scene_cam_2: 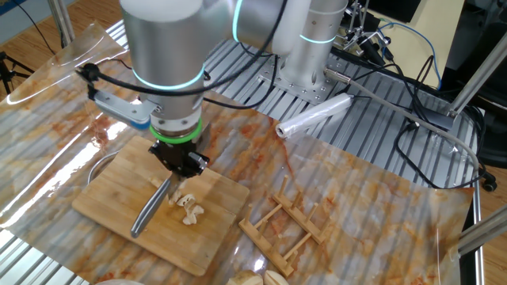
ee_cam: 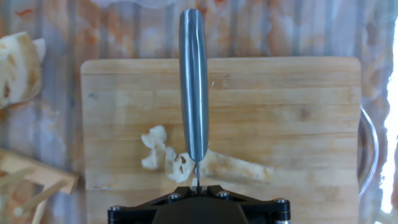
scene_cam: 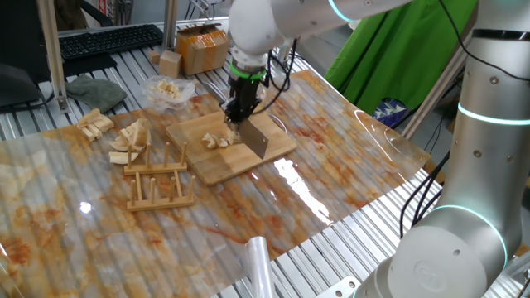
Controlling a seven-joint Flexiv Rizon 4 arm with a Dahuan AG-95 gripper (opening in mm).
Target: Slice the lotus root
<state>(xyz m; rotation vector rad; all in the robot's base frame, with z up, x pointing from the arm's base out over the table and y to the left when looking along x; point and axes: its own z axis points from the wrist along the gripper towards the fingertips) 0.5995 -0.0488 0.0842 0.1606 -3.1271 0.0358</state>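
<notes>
Several cream lotus root [ee_cam: 186, 160] pieces lie on the wooden board [ee_cam: 298, 106]; the uncut stub [ee_cam: 239, 167] stretches crosswise to the knife [ee_cam: 193, 81], pointing toward the board's right edge in the hand view. The tool [scene_cam: 241, 114] is clamped tight on the knife.

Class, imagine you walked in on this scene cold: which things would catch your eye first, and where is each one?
First, the big silver arm whose pincer is shut on a knife, held above the wooden board in the middle of the table. Next, the lotus root lying in pale cut bits on the board, under the blade. Then the empty wooden rack beside the board.
</notes>
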